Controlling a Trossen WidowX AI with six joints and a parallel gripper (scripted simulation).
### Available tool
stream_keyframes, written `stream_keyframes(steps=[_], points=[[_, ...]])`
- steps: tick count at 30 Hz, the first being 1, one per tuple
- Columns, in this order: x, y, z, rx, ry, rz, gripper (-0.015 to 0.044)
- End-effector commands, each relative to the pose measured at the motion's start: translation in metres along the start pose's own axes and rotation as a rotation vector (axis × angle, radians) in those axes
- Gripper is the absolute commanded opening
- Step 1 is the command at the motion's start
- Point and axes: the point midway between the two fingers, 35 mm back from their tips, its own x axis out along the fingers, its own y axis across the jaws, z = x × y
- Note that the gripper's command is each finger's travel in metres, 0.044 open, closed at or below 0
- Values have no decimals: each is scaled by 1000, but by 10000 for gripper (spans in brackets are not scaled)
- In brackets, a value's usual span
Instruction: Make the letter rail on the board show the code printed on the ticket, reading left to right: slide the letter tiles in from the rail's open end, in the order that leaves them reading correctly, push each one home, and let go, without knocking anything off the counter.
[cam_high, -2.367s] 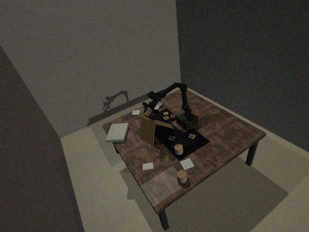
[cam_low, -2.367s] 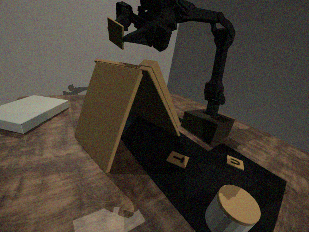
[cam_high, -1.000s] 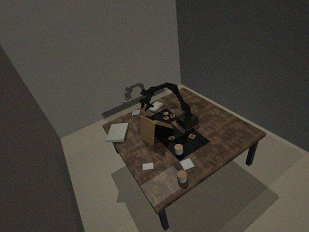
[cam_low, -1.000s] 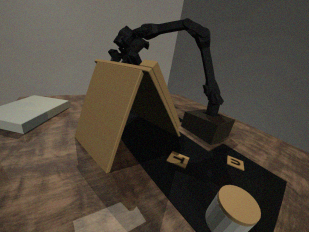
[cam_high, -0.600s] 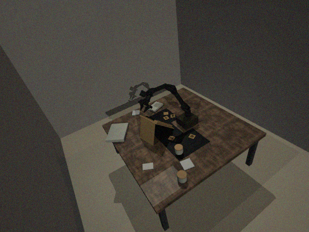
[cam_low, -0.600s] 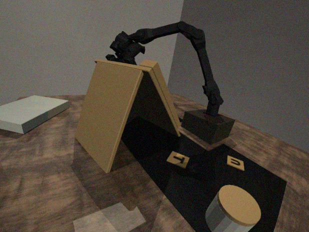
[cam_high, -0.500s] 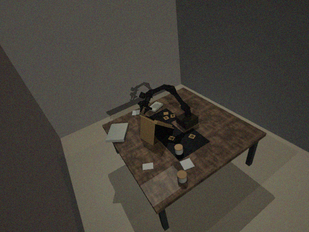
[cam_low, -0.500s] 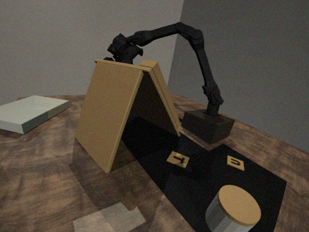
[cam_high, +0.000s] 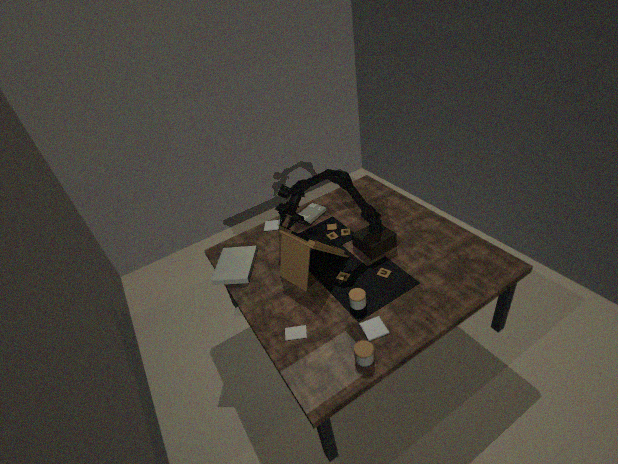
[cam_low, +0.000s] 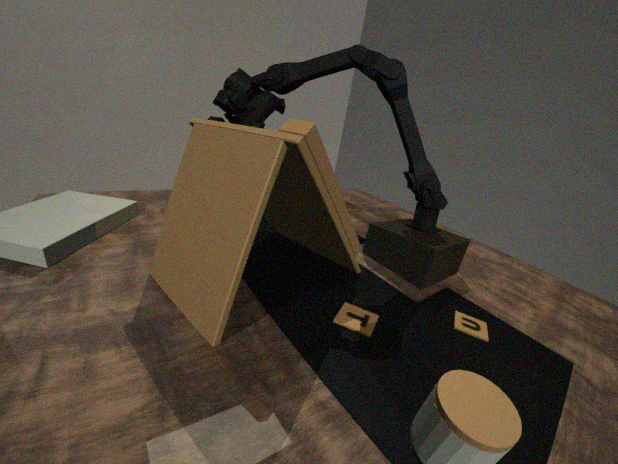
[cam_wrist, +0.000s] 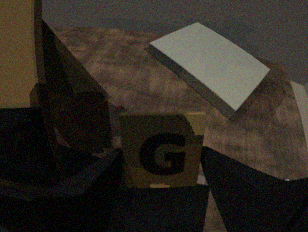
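My gripper (cam_wrist: 162, 153) (cam_high: 287, 219) is shut on the G tile (cam_wrist: 167, 172), its letter facing the wrist camera. It is beside the top of the tan board (cam_high: 295, 260) (cam_low: 215, 220) (cam_wrist: 17, 55), on its far side from the exterior view, where the fingers are hidden. The T tile (cam_high: 343, 276) (cam_low: 371, 327) and the U tile (cam_high: 384, 272) (cam_low: 471, 326) lie on the black mat (cam_high: 395, 290) (cam_low: 530, 370). Three more tiles (cam_high: 331, 227) (cam_high: 345, 232) (cam_high: 332, 235) lie on its far part, letters unclear. The rail's slots and ticket print cannot be made out.
A pale flat box (cam_high: 235, 264) (cam_low: 65, 215) (cam_wrist: 210, 65) lies left of the board. Two lidded jars (cam_high: 357, 299) (cam_high: 364, 352) stand near the front. White cards (cam_high: 296, 332) (cam_high: 374, 328) (cam_high: 271, 225) lie about the table. Another pale box (cam_high: 314, 212) is at the back.
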Motion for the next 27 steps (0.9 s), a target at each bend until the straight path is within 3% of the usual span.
stream_keyframes(steps=[1,27], points=[[0,2,0,2,2,-1,0],[2,11,-3,3,2,-1,0]])
